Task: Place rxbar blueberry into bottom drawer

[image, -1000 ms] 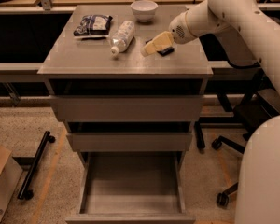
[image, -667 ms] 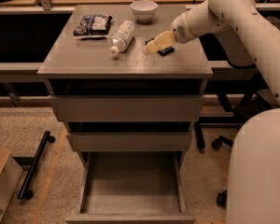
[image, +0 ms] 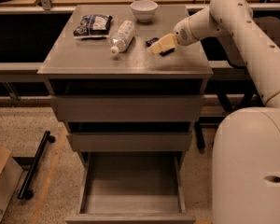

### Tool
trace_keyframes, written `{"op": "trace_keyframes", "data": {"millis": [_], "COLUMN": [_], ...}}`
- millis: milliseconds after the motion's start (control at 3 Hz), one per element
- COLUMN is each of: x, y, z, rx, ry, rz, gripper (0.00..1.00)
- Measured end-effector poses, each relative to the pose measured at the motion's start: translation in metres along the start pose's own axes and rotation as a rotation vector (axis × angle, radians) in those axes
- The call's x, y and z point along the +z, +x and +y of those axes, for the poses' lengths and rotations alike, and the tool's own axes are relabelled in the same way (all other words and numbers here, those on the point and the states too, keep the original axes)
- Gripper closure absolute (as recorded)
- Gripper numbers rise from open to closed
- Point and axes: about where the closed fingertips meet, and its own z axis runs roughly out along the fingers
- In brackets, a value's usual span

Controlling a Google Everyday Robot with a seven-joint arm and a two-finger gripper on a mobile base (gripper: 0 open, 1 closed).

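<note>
A crinkly dark-and-white bag (image: 92,24) is seen at ten o'clock on the grey metal tabletop (image: 84,59) of a three-drawer cabinet. A clear plastic bottle (image: 121,35) is laid on its side just beside the bag, toward three o'clock. Below, at six o'clock in the frame, the shallow grey bottom drawer (image: 130,188) is shown pulled out beneath the two upper drawers (image: 126,108). A small white bowl (image: 143,9) is set at the tabletop's twelve o'clock edge. At two o'clock, the small flat dark navy rxbar blueberry (image: 152,41) is pictured lying on the tabletop. It is partly covered by the tan gripper (image: 161,45), which is carried in from three o'clock by a white robot arm (image: 238,27). Whether the gripper is open or closed on the bar cannot be told.
</note>
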Motion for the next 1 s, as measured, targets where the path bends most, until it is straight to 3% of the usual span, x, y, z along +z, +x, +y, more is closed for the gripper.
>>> {"op": "trace_keyframes", "data": {"millis": [333, 1000], "x": [0.0112, 0.0208], "y": [0.0075, 0.0107], "z": [-0.0087, -0.0107], "rx": [0.021, 0.015], "ry": [-0.003, 0.039], "rz": [0.0, 0.032], "gripper": [0.06, 0.47]}}
